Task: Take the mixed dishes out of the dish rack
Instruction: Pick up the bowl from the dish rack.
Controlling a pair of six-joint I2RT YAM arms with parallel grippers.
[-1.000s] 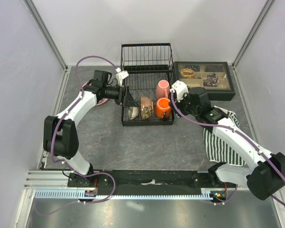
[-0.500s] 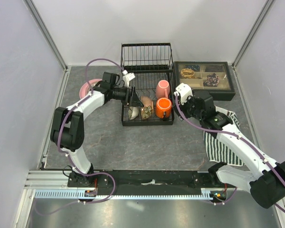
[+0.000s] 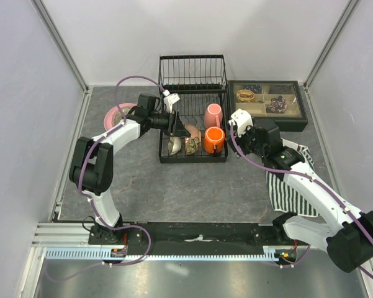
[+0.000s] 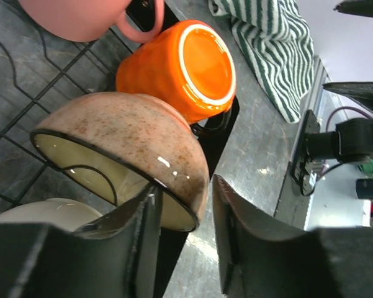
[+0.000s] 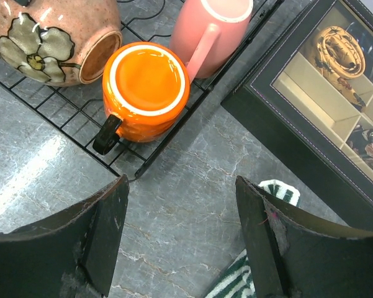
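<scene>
The black wire dish rack (image 3: 192, 74) stands at the back middle. Its lower basket holds a brown bowl (image 4: 130, 136) on its side, a small pale bowl (image 4: 43, 211), an orange mug (image 4: 192, 68) and a pink mug (image 4: 80, 15). My left gripper (image 4: 186, 230) straddles the brown bowl's rim. One finger is inside the bowl and the other outside, with a thin gap still showing. My right gripper (image 5: 181, 236) hangs open over bare table beside the rack's front right corner, near the orange mug (image 5: 146, 87). A pink plate (image 3: 118, 113) lies on the table left of the rack.
A dark compartmented tray (image 3: 268, 102) of trinkets sits right of the rack. A striped cloth (image 3: 288, 186) lies under my right arm. Grey walls close in the table (image 3: 174, 192) on three sides.
My left gripper reached right into the rack and narrowed its jaws around the brown bowl's rim. The right arm drew back slightly, then stayed still.
</scene>
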